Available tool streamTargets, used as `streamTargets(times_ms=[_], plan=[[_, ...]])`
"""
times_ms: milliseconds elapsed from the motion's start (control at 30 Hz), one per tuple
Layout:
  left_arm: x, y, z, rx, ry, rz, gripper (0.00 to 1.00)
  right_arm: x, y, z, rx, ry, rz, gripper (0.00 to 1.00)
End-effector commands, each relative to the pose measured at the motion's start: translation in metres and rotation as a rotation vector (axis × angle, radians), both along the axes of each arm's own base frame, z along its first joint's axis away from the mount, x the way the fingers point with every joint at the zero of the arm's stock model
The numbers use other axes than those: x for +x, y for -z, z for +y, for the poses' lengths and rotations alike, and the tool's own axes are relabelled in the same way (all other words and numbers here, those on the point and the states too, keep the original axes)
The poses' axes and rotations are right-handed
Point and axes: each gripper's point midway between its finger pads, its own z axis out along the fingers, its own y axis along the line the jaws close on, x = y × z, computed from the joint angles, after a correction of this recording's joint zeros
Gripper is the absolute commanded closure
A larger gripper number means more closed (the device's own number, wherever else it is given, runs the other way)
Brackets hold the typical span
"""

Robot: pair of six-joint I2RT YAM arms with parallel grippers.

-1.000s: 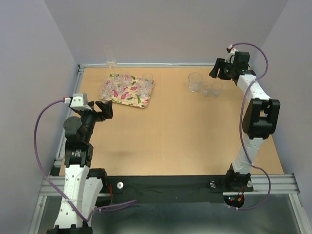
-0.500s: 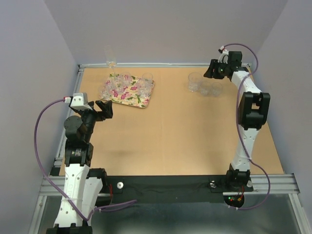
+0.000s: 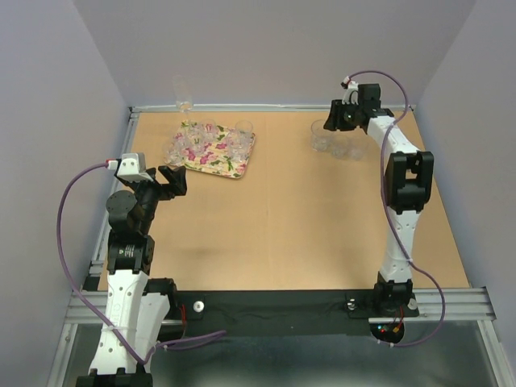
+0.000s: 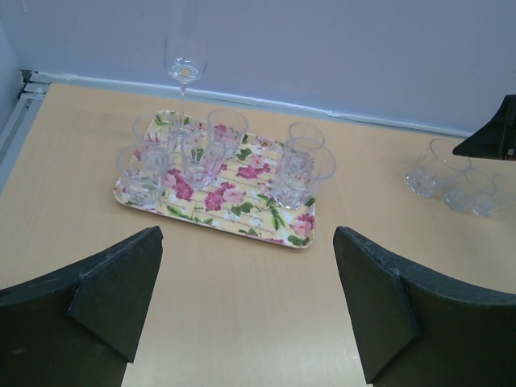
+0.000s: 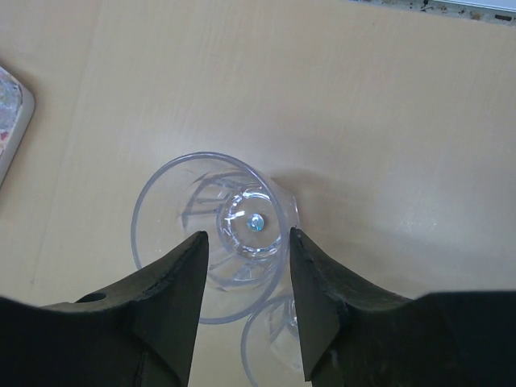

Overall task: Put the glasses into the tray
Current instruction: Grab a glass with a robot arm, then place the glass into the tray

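clear glass (image 5: 165, 226) directly beneath part-spread right tool (image 5: 246, 235), not pinched, left tool (image 4: 247, 234) spread wide

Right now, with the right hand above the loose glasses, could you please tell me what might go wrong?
The right hand hangs over one glass with a second glass close beside it; a closing finger might knock the neighbour. The tray is already crowded with tumblers, and a stemmed glass stands on it at the back, so setting another down could topple something.
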Motion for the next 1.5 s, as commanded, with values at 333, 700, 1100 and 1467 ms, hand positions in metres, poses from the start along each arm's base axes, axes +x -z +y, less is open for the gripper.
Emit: streamTargets(times_ms=[333,700,1100,1467], plan=[[0.001,-0.014,-0.002,0.014,0.010,-0.049,0.01,0.016,-0.002,0.004,-0.125,0.012,-0.061,0.78],[0.001,-0.015,-0.001,0.014,0.006,-0.055,0.01,0.019,-0.041,0.024,-0.092,-0.059,-0.145,0.99],[-0.001,-0.018,0.000,0.014,-0.001,-0.066,0.01,-0.022,-0.095,0.096,-0.070,-0.315,-0.269,1.00],[-0.003,-0.021,0.003,0.016,-0.014,-0.075,0.01,-0.085,-0.126,0.206,-0.183,-0.573,-0.423,0.99]])
